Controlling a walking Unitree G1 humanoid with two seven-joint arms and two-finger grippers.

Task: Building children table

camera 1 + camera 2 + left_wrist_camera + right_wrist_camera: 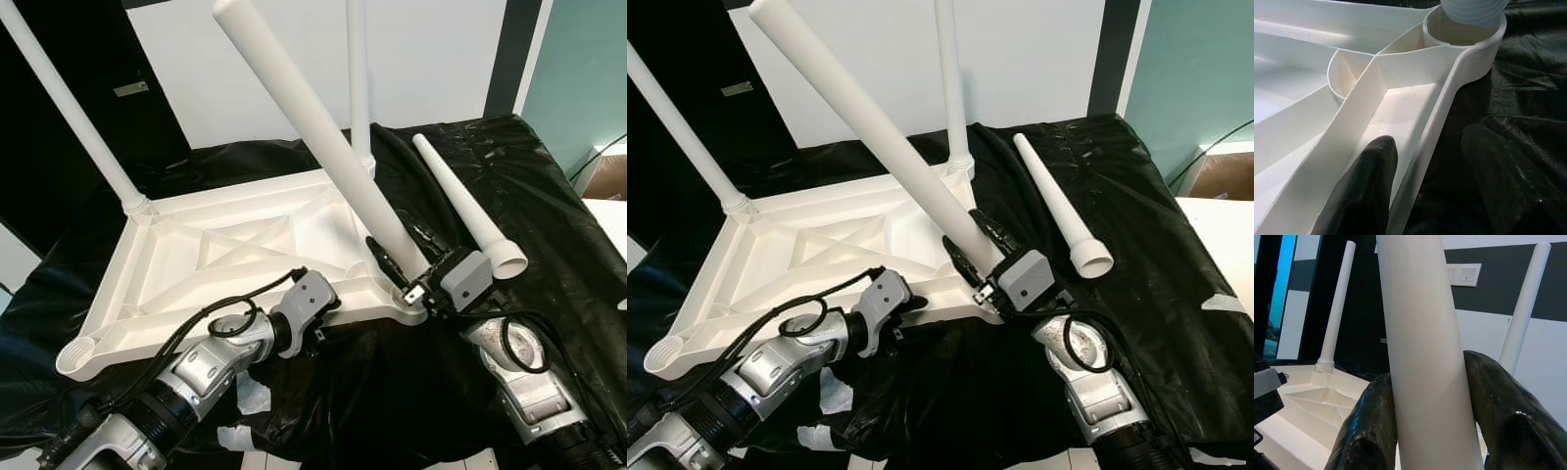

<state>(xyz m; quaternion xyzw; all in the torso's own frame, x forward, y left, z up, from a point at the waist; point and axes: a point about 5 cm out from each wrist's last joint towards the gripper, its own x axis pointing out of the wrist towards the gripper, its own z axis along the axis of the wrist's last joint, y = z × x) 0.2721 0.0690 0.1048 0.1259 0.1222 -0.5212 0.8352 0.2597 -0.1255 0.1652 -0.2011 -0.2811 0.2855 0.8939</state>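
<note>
A white tabletop point(225, 250) is laid upside down on black plastic sheeting point(549, 225), with 2 legs point(358, 78) already stood upright in its far corners. A 3rd leg point(323, 137) is clamped between the fingers of the right gripper point(407, 279) and is tilted, its threaded end at the near right corner socket point(1462, 32). The near rim is straddled by the left gripper point(328, 318), 1 finger point(1364, 191) inside and 1 outside. A 4th leg point(465, 206) is laid on the sheeting beside the tabletop.

You see a plain white tabletop point(225, 255) and legs point(323, 127), glossy black sheet point(549, 245), black fingers point(1371, 431).
</note>
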